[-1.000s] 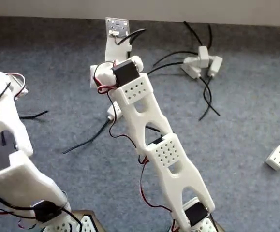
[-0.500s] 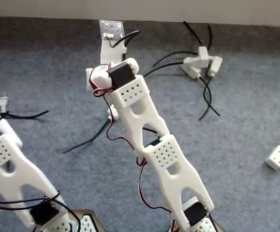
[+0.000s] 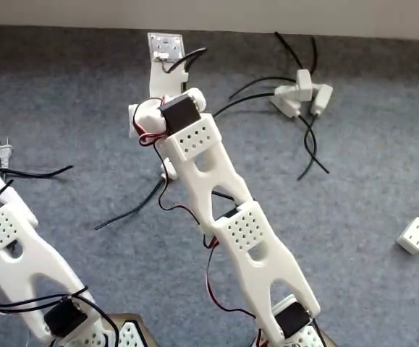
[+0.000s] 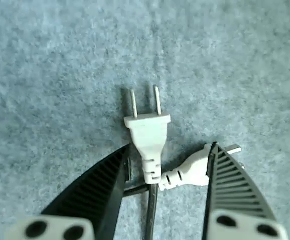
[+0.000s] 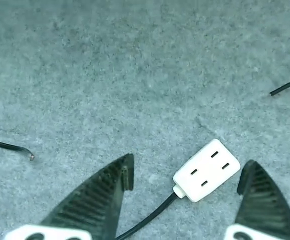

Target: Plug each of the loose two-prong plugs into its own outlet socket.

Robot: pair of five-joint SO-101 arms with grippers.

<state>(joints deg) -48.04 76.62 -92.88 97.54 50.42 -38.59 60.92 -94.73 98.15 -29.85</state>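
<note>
— Left pincer (image 4: 171, 150) hung part open over the plug (image 4: 147, 131) in its wrist view, with a second plug (image 4: 192, 169) just beside that plug's cord end.

— And the right wrist view?

— Right pincer (image 5: 189, 162) gaped, astride a socket (image 5: 206, 170).

— From above?

— Within the second the left arm (image 3: 10, 238) had drawn aside and uncovered the plug. The right arm (image 3: 223, 195) barely shifted, well apart from the plug. Neither was gripped, so I'd judge a grasp came next.

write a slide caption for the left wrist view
Left gripper open over a white two-prong plug, a second plug beside it, on grey carpet.
</note>
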